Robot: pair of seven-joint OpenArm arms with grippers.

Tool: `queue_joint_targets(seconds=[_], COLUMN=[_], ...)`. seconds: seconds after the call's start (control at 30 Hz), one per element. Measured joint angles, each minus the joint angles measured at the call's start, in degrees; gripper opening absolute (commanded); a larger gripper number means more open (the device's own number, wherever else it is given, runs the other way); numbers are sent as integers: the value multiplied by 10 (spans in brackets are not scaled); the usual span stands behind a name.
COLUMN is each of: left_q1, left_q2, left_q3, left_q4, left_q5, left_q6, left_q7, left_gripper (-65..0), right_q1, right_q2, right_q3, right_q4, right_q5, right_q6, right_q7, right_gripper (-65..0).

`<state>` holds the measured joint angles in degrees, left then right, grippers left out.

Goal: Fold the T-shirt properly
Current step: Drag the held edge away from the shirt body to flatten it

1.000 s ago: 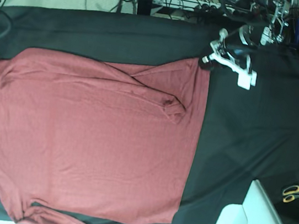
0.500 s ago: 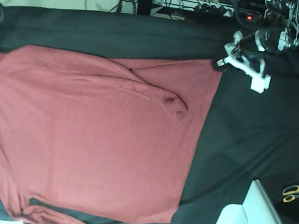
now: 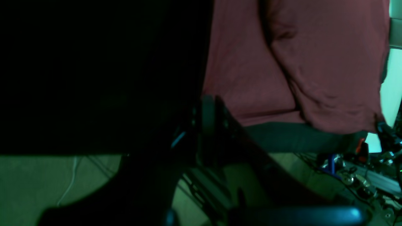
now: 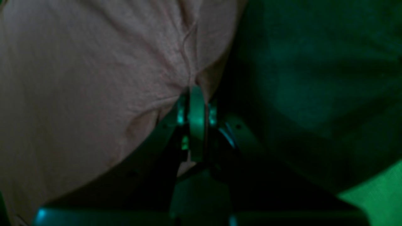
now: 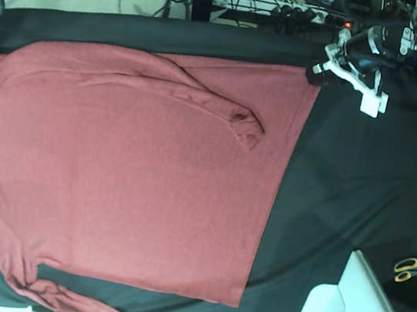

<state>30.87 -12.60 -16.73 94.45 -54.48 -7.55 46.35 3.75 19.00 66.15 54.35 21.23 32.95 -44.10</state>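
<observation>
Right gripper (image 4: 196,94): we stay clamped on the T-shirt (image 5: 129,168) edge.
Left gripper (image 5: 317,72): clamped on hem corner.
Technique: we pull evenly, keeping cloth taut between us.

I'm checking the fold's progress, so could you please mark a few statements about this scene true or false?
1. The T-shirt lies spread on the black table covering. True.
2. The right tool is open and clear of the fabric. False: it is shut on the T-shirt.
3. Scissors lie on the T-shirt. False: they lie off it, near the base view's right edge.
4. The left tool is at the T-shirt's top right corner in the base view. True.
</observation>
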Motion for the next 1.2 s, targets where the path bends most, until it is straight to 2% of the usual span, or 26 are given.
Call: queue_joint_targets(seconds=[0.17, 0.5, 1.07, 1.1, 1.17, 1.2], left_q1=[16, 66, 65, 65, 64, 63], left_q2=[0, -1, -1, -1, -1, -1], left_q3=[0, -1, -1, -1, -1, -1], left_q4=[0, 43, 34, 34, 34, 34], left_q5=[0, 3, 3, 2, 4, 4], left_q6=[0, 0, 0, 0, 0, 0], left_q7=[2, -2, -2, -2, -2, -2], left_gripper=[-650, -650, -650, -650, -650, -650], right_q1=[-15, -52, -54, -54, -54, -53], right_q2=[1, 0, 0, 0, 1, 0], right_q3=[1, -2, -2, -6, -35, -45], right_q4=[19, 19, 19, 19, 19, 19], right_q5=[0, 0, -2, -2, -3, -3], right_q6=[-1, -1, -2, -10, -58, -71], right_q7=[-25, -29, -29, -29, -26, -28], right_gripper=[-648, -648, -648, -647, -644, -644])
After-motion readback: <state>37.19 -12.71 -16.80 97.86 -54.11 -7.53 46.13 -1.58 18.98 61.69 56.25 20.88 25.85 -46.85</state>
